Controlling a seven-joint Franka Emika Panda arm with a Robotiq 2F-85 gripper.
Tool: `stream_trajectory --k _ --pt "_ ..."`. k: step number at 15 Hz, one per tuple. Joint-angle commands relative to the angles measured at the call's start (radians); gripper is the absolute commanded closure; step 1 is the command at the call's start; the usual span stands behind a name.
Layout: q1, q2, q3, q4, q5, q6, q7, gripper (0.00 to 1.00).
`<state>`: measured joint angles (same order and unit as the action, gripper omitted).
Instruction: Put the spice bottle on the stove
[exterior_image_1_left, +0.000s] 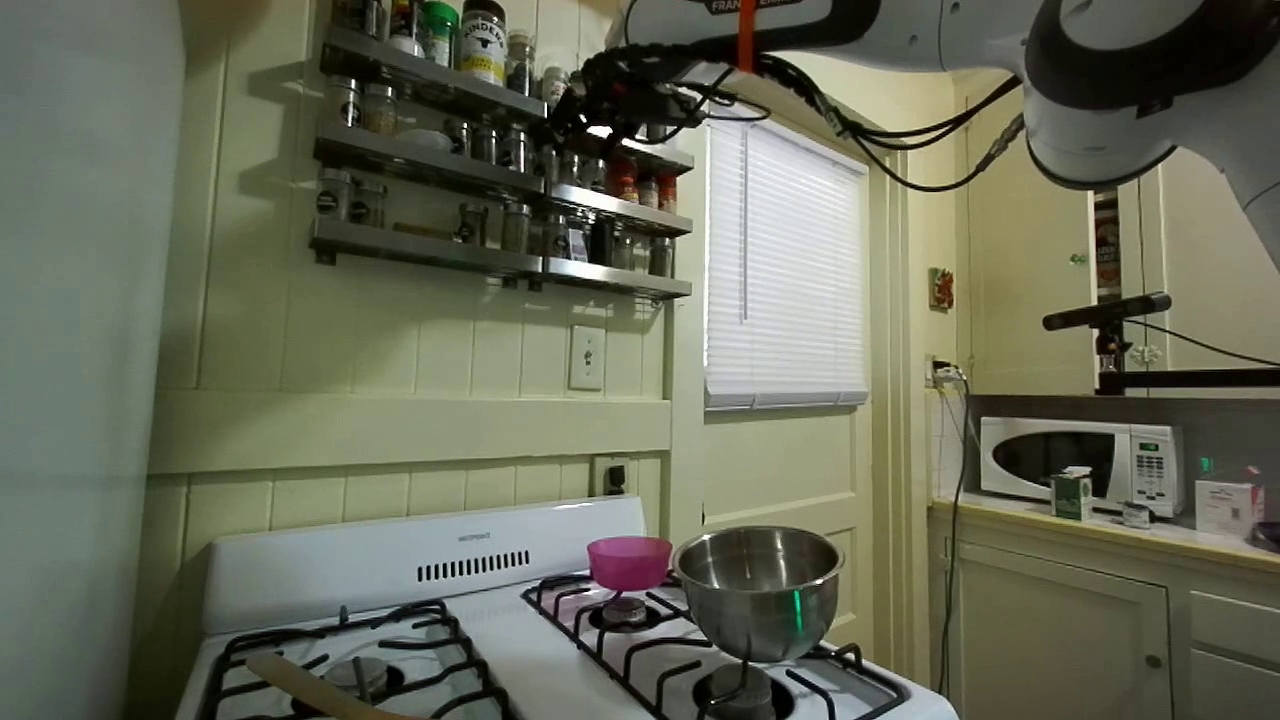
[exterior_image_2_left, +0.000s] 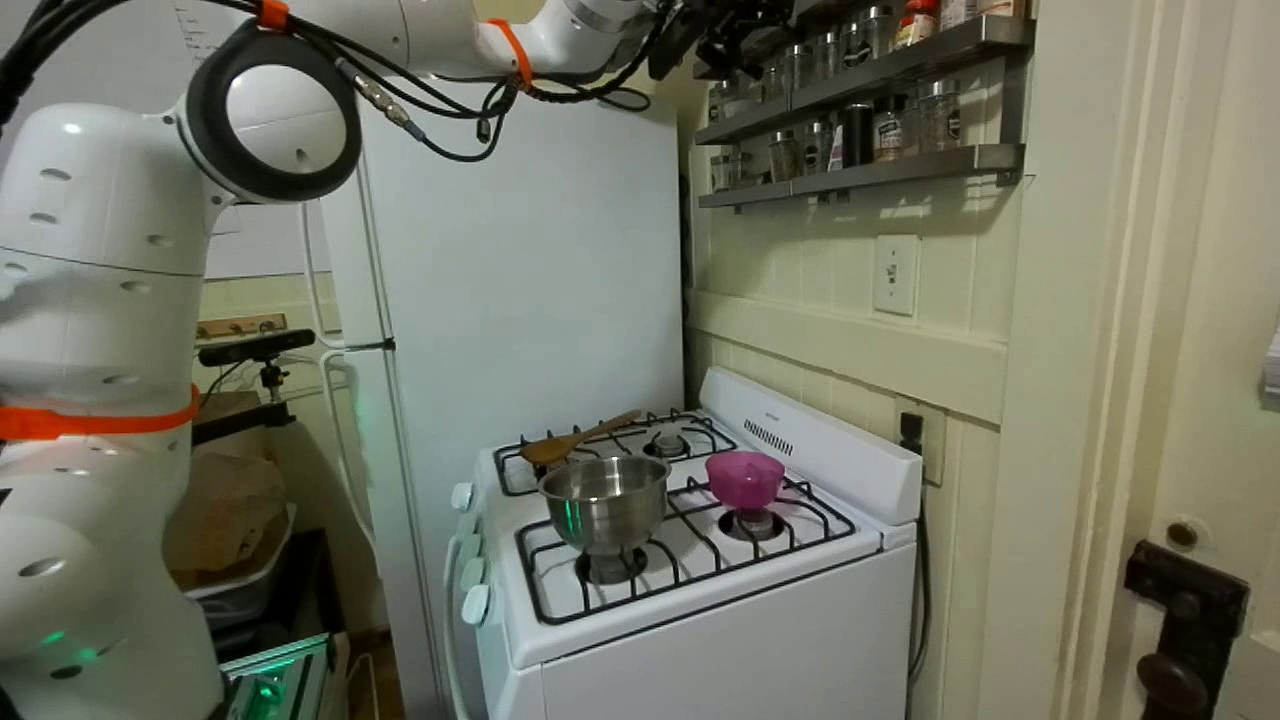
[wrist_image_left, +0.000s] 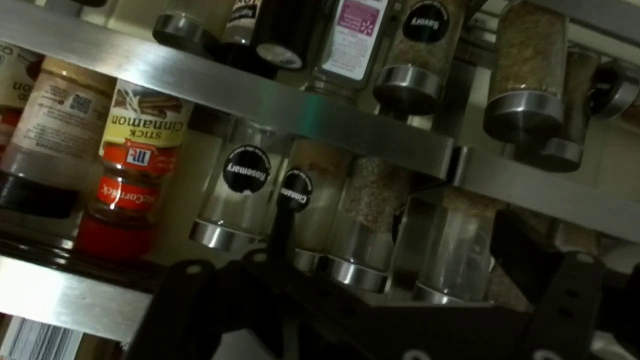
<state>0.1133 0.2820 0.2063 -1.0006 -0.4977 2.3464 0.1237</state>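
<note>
Lined up among spice bottles (wrist_image_left: 367, 215) on steel wall shelves (exterior_image_1_left: 430, 166), impossible to single out from the rest. Facing one row at close range, Rosemary jar (wrist_image_left: 240, 185) included, with a black gripper (wrist_image_left: 395, 227), jaws wide apart. High above a white stove (exterior_image_2_left: 740, 630) set with a steel bowl (exterior_image_2_left: 605, 510), pink bowl (exterior_image_2_left: 745, 482) and wooden utensil (exterior_image_2_left: 560, 447).
</note>
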Motion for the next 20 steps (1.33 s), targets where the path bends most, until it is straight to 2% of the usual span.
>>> stream_trajectory --k 1,9,10,16,20 --pt "-0.004 0.041 0.002 0.062 0.009 0.067 0.0 0.0" --pt "-0.018 0.082 0.007 0.058 0.043 0.132 0.027 0.0" --pt "-0.009 0.054 0.001 0.037 0.019 0.1 0.022 0.0" --pt "-0.014 0.07 0.001 0.039 0.023 0.12 0.026 0.0" --pt "-0.031 0.098 -0.005 0.058 0.036 0.235 0.072 0.0"
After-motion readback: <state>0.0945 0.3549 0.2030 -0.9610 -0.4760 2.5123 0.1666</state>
